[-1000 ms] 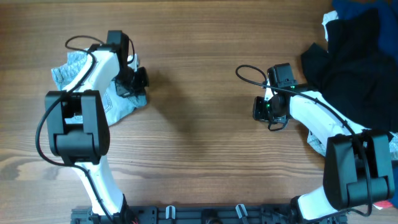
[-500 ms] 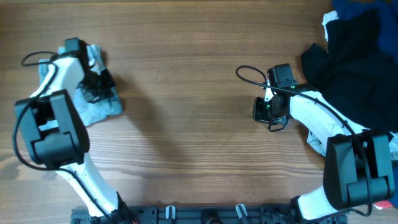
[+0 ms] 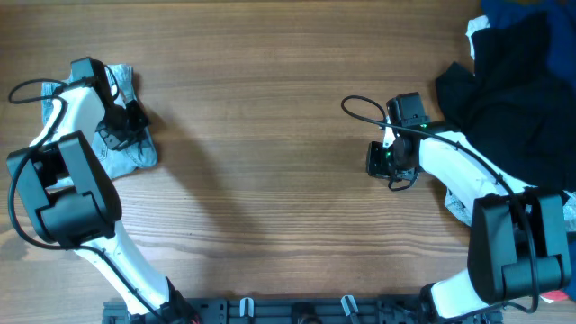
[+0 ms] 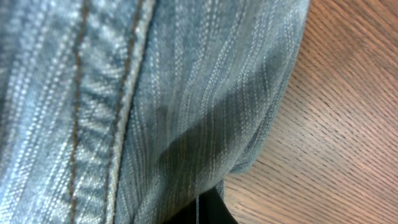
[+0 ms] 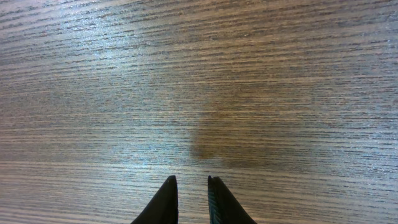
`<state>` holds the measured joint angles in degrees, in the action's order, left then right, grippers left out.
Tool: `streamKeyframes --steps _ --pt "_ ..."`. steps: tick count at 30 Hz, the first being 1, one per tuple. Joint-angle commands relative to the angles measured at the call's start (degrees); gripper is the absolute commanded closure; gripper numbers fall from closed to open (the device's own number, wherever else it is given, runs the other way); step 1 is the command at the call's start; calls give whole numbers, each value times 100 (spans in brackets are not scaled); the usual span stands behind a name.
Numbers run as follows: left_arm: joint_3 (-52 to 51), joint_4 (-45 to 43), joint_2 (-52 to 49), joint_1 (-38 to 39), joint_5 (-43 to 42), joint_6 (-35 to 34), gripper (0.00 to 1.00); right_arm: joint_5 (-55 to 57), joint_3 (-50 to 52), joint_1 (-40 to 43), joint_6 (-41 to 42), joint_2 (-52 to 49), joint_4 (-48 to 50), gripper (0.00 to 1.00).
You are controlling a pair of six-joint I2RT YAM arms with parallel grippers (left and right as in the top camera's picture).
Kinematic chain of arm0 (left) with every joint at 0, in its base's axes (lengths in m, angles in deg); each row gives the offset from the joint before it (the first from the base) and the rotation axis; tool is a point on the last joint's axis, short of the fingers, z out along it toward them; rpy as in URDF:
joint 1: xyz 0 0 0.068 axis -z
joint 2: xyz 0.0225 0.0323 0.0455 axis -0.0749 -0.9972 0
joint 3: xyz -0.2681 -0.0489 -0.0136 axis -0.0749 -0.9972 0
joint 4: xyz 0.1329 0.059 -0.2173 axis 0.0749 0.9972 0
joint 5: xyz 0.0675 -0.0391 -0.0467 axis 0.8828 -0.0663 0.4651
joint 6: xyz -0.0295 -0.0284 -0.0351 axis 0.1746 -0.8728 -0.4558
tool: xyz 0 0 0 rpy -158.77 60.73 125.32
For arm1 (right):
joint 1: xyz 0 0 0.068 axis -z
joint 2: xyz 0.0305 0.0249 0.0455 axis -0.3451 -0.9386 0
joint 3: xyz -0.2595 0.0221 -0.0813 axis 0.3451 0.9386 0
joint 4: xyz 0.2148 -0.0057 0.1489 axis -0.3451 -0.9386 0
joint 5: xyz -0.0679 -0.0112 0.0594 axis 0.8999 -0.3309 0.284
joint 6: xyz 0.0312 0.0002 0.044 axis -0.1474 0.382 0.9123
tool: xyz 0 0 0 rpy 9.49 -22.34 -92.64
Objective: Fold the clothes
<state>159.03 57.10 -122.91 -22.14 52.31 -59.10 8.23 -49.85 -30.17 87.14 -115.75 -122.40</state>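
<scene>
Bunching at the left of the tabletop (image 3: 270,180), the jeans (image 3: 137,155) are clamped in the left jaws; right jaws hang nearly closed, empty.

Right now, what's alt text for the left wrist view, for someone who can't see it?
Faded light-blue jeans fill most of the frame up close, a brown-stitched seam running down the left. Wooden table shows at the right.
</scene>
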Motion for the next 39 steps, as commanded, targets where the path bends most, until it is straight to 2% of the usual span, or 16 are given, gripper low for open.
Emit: streamKeyframes --steps 1,4,8,11,13,15,16,17,18,19,20,22,28,32,39 --pt "-33 -11 66 -33 643 111 96 -92 26 -17 -96 -96 -9 83" --pt "-33 -4 175 -9 656 111 95 -92 26 -17 -96 -96 -11 83" --pt "-33 98 387 136 608 111 87 -92 26 -17 -98 -96 0 78" --pt "-33 264 566 367 483 114 85 -92 26 -17 -103 -96 50 76" --pt "-33 387 693 658 485 120 85 -92 26 -17 -111 -96 111 69" --pt "-33 496 789 975 485 120 85 -92 24 -17 -116 -96 195 52" --pt "-33 579 848 1233 474 114 84 -92 -4 -15 -118 -96 225 34" --pt "-33 610 868 1366 459 114 83 -94 -33 -15 -116 -96 223 22" --pt "-33 673 903 1587 461 116 81 -92 -105 -15 -118 -94 179 0" --pt "-33 704 918 1720 461 114 72 -90 -168 -13 -120 -94 142 1" --pt "-33 756 933 1930 461 114 55 -90 -284 -11 -120 -94 72 1" --pt "-33 817 940 2280 461 114 0 -90 -560 -11 -120 -83 -55 0" --pt "11 1589 977 2732 160 116 0 -68 -1482 -11 -382 48 -986 1" --pt "9 2168 1233 2673 11 116 0 -63 -1534 -11 -376 595 -999 1" --pt "-44 2267 2612 2704 -203 116 0 341 -1530 -11 -219 2116 -1025 0"
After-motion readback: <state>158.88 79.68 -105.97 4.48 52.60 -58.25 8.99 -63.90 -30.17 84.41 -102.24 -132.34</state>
